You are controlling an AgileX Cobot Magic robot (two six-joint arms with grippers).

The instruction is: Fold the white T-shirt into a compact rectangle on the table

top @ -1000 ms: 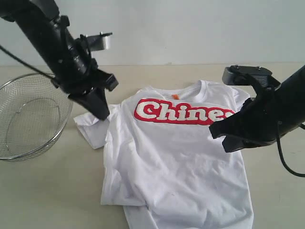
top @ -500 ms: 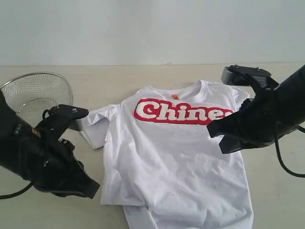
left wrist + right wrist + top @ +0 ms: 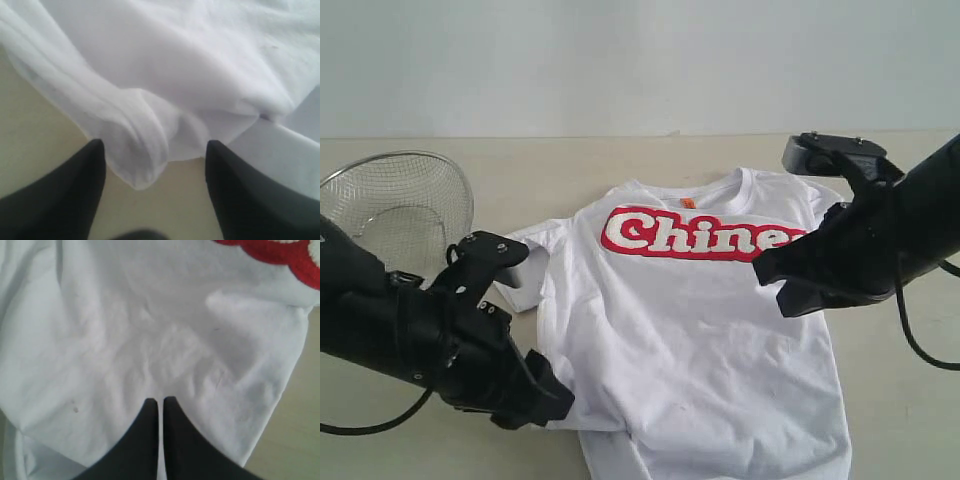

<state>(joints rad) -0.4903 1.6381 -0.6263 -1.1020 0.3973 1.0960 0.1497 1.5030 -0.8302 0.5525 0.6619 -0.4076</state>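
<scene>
The white T-shirt [image 3: 690, 330] lies face up on the table [image 3: 620, 165], red lettering [image 3: 695, 235] across the chest, its left side rumpled and doubled under. My left gripper [image 3: 552, 398] is low at the shirt's lower left edge. In the left wrist view this gripper [image 3: 152, 147] is open, and a bunched fold of the shirt [image 3: 150, 125] reaches in between the fingers [image 3: 75, 190] without being pinched. My right gripper [image 3: 770, 275] hangs over the shirt's right side. The right wrist view shows this gripper [image 3: 160, 401] shut on nothing, with the shirt [image 3: 150, 315] beneath it.
A round wire-mesh basket [image 3: 390, 200] stands at the left, behind my left arm. The shirt's left sleeve [image 3: 525, 265] sticks out toward it. Bare tabletop [image 3: 295, 440] shows past the shirt's right edge.
My left arm swung from high at the back left down to the shirt's lower left edge, and its jaws opened. The right arm hardly moved.
</scene>
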